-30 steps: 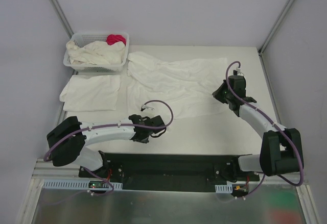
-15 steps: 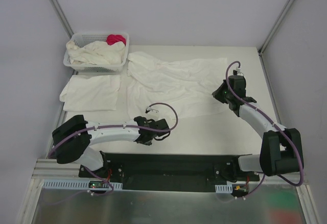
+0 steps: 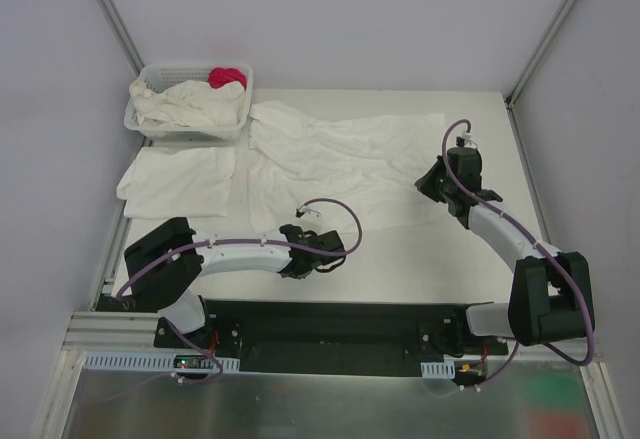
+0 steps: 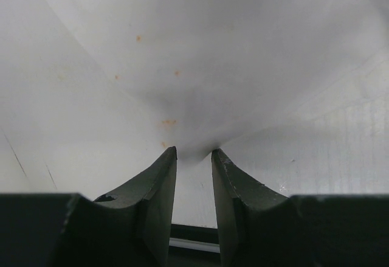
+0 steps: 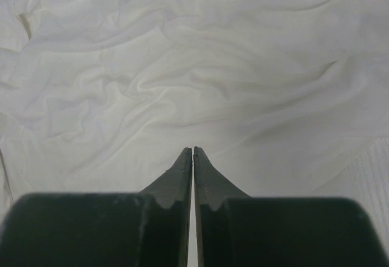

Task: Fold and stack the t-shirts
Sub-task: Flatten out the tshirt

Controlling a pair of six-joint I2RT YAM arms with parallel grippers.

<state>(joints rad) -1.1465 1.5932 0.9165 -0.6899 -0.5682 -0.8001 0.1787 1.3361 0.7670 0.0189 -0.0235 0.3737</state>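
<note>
Still part open at the spread t-shirt (image 3: 350,159), left gripper (image 4: 194,154) is yet to start its fold, right gripper (image 5: 192,150) fingers pressing together; one folded t-shirt (image 3: 180,181) lying done.

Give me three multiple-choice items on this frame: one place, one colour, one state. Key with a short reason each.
1. The folded shirt lies:
A) on the table, on the near side of the basket
B) inside it
C) under the right arm

2. The small cloth in the basket is:
A) blue
B) pink-red
C) black

3. The right claw is:
A) wide open
B) out of sight
C) shut

Key:
1 A: it lies flat on the table, just outside the basket wall.
2 B: pink-red shows at the basket's far corner.
3 C: its wrist view shows the fingertips meeting, with the spread shirt beyond them.
</note>
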